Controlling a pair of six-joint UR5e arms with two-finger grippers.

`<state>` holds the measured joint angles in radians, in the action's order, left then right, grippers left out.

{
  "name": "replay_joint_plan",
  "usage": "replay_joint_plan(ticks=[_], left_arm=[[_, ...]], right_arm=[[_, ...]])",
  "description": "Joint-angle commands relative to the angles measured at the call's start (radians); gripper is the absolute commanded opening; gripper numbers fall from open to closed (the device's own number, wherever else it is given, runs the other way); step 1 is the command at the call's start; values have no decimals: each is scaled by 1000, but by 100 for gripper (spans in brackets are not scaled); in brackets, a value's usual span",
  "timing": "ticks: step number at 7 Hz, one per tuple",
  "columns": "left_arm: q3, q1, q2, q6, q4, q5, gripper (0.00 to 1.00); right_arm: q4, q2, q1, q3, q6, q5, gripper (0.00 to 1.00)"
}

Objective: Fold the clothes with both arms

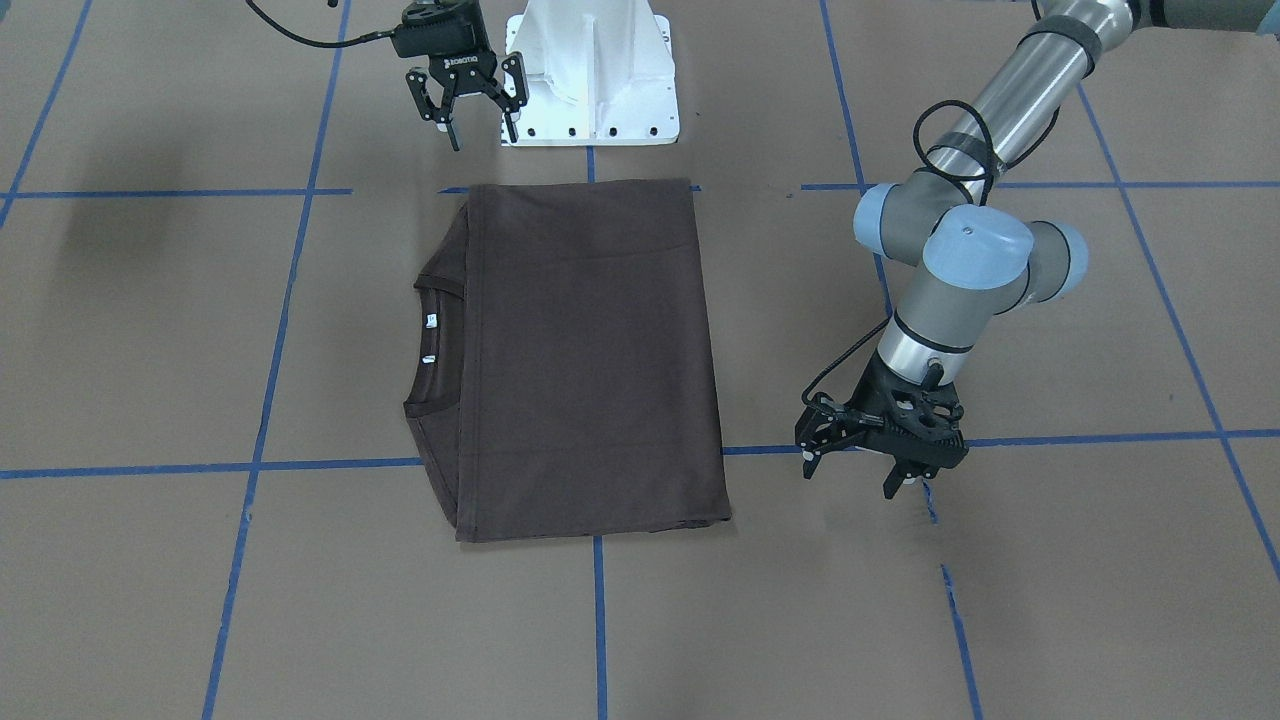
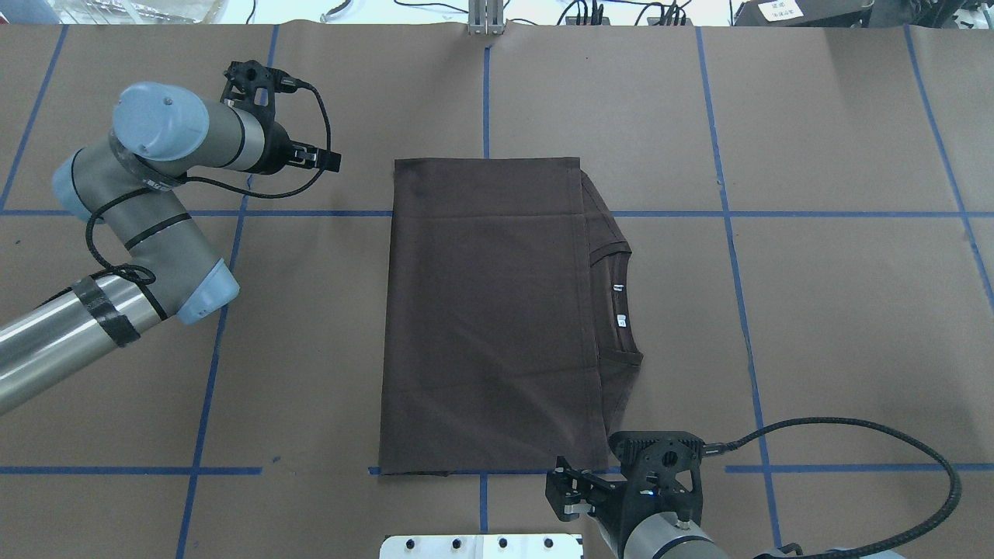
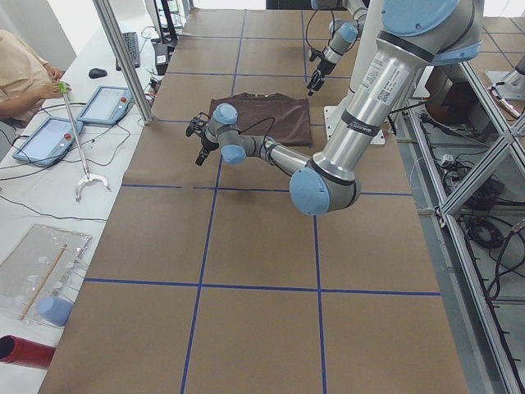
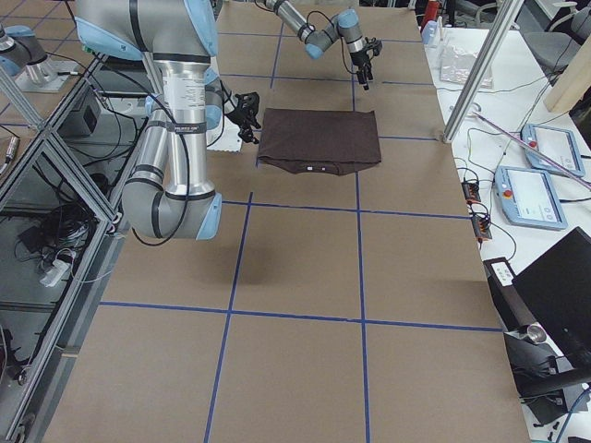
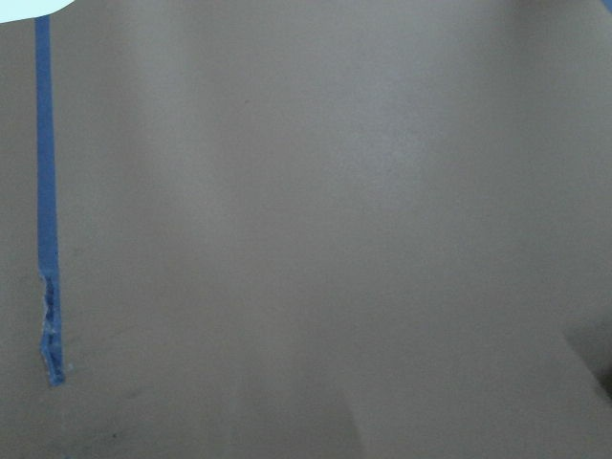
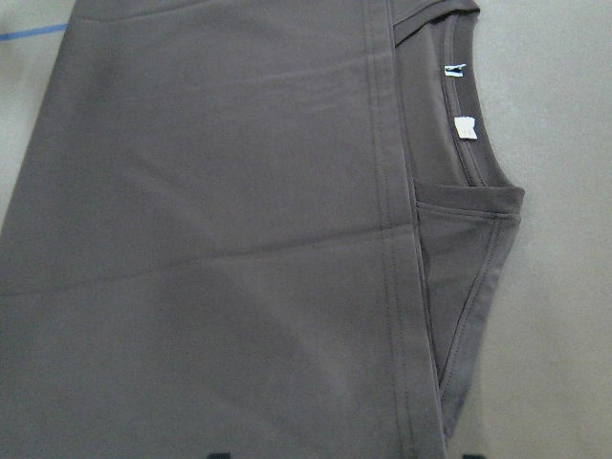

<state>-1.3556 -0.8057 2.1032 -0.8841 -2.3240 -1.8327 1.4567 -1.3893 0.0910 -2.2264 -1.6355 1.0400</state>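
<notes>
The dark brown T-shirt (image 1: 590,360) (image 2: 489,310) lies flat, folded into a tall rectangle. Its ribbed collar (image 2: 617,295) and white labels (image 6: 466,127) peek out on my right side. My left gripper (image 1: 850,475) (image 2: 322,161) hangs open over bare paper, off the shirt's far left corner and touching nothing. The left wrist view holds only paper and blue tape. My right gripper (image 1: 485,138) (image 2: 563,497) is open and empty, above the shirt's near right corner beside the base. Its wrist camera looks down on the folded shirt (image 6: 239,239).
The white pedestal base (image 1: 590,80) stands just behind the shirt's near edge. Blue tape lines (image 2: 485,93) grid the brown paper. Past the far edge are a metal post (image 3: 123,57), tablets (image 3: 47,139) and a seated person (image 3: 25,74).
</notes>
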Motion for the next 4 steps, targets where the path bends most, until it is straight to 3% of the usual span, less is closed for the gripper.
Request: replay_joint_plan(ticks=[1, 2, 4], left_arm=[[-186, 52, -78, -157, 24, -73, 100], [-321, 101, -142, -232, 59, -68, 100], [-575, 282, -283, -469, 109, 46, 100]], right_arm=[[-216, -115, -17, -45, 3, 32, 100], [-328, -184, -27, -48, 3, 26, 100], [-341, -185, -69, -49, -115, 23, 100]])
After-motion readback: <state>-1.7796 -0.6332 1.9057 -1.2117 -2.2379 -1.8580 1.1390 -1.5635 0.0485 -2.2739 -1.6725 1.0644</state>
